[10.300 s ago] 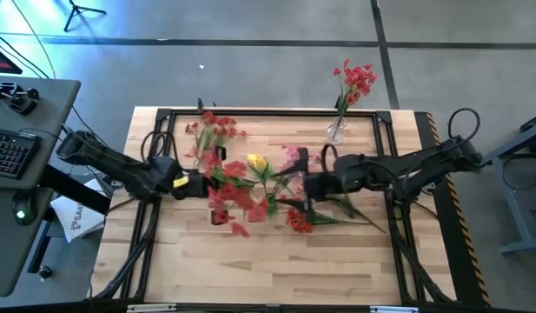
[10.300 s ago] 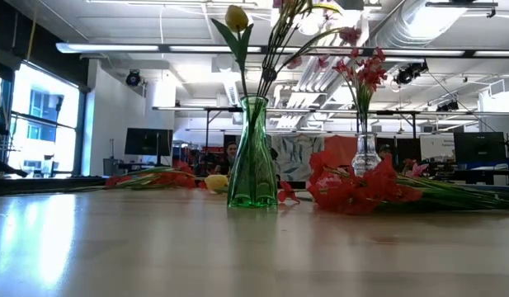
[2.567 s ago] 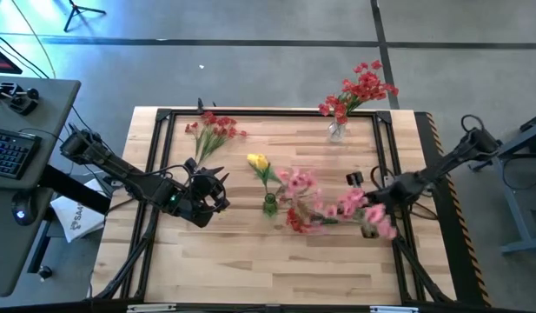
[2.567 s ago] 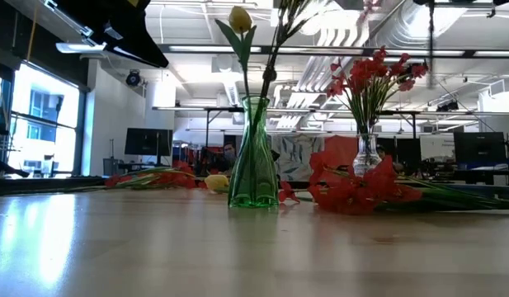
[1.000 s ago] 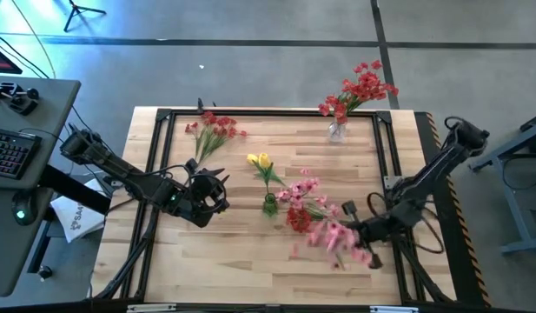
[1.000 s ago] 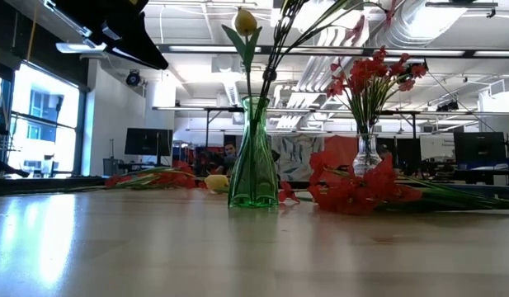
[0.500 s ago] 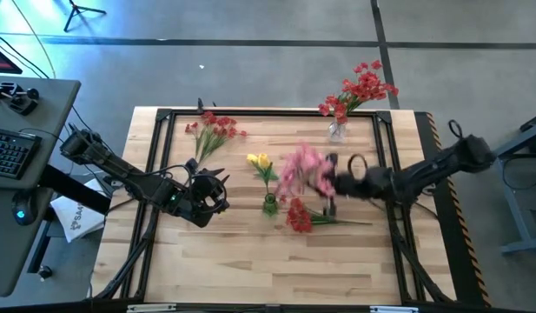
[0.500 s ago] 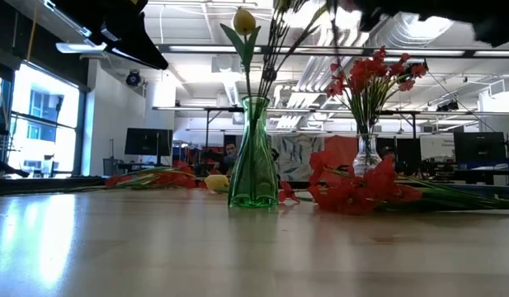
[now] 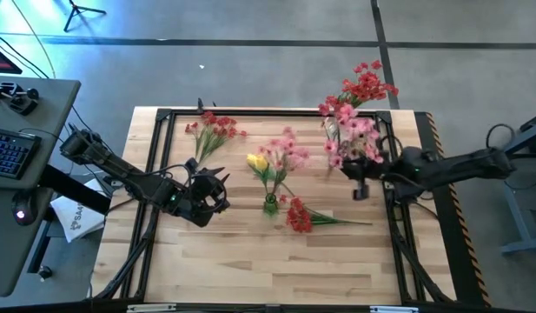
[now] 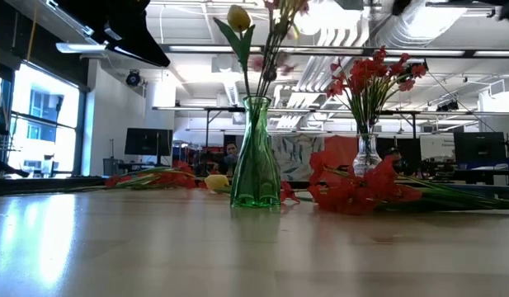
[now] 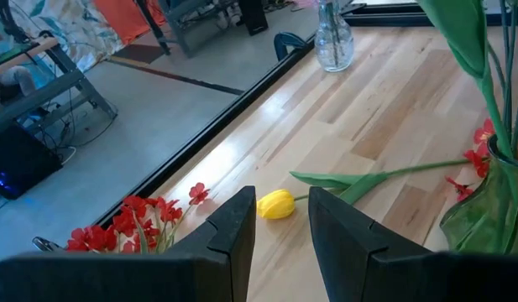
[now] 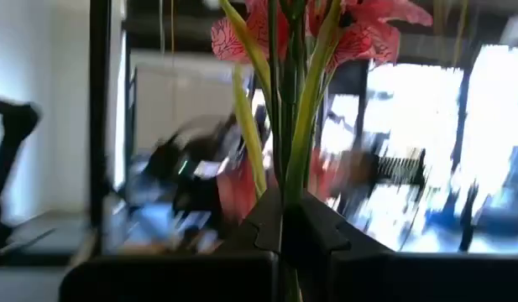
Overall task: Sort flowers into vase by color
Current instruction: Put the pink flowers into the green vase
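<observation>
A green vase (image 9: 269, 205) stands mid-table and holds a yellow tulip (image 10: 238, 16) and pink flowers (image 9: 285, 152). The clear vase (image 9: 337, 130) at the far edge holds red flowers (image 9: 363, 85). My right gripper (image 9: 359, 169) hangs beside the clear vase, shut on a bunch of pink flowers (image 9: 354, 137). Another yellow tulip (image 11: 277, 204) lies on the table. So do a red flower (image 9: 298, 217) and a red bunch (image 9: 214, 130). My left gripper (image 9: 221, 195) waits open, left of the green vase. My right gripper pinches the pink bunch's green stems (image 12: 284, 168) between its two fingers (image 12: 326, 231). Several stems run together through the hold, along the fingers and out past their tips. The blooms (image 12: 359, 21) stand beyond the fingertips. The bunch is lifted clear of the table.
A black frame (image 9: 250, 113) runs round the tabletop. A desk with a keyboard (image 9: 11, 152) stands beyond the table's left edge. The near half of the table (image 9: 268, 269) is bare wood.
My right gripper has swung from the table's near right part toward the far edge, and now hangs by the clear vase. It has turned on the way and stayed shut on the pink bunch, whose blooms now point toward the far edge.
</observation>
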`<move>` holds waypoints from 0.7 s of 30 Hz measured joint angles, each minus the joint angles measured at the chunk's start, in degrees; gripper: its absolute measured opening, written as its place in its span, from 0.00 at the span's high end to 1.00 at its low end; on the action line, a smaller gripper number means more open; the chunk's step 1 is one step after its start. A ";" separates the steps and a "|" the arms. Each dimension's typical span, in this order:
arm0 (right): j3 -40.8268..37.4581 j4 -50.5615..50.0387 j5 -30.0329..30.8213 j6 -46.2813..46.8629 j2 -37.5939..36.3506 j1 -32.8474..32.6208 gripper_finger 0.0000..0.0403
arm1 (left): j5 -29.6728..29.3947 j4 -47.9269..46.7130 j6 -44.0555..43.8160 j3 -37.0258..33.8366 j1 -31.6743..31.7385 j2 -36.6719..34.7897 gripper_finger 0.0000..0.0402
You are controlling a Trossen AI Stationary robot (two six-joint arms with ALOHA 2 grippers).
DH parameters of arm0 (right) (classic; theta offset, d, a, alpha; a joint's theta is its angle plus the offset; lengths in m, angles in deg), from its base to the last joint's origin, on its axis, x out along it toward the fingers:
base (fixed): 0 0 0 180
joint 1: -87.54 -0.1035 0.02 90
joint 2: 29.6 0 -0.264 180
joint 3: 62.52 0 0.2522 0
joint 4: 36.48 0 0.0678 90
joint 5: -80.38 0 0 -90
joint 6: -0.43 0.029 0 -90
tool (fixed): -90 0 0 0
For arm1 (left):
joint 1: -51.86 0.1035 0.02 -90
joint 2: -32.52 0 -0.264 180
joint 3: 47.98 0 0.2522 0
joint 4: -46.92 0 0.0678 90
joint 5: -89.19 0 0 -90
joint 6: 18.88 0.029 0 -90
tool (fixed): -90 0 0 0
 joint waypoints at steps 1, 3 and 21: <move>0.01 -5.71 1.08 2.52 -2.84 -0.79 0.99 | 0.21 -0.01 -0.01 0.00 0.11 0.00 0.75; -0.63 -12.34 2.80 8.16 -6.30 -2.80 1.00 | 0.45 -0.04 -0.01 0.00 0.14 0.02 0.75; 0.97 43.14 5.59 0.76 40.17 -16.49 1.00 | 11.82 1.76 9.68 0.00 6.64 0.01 0.85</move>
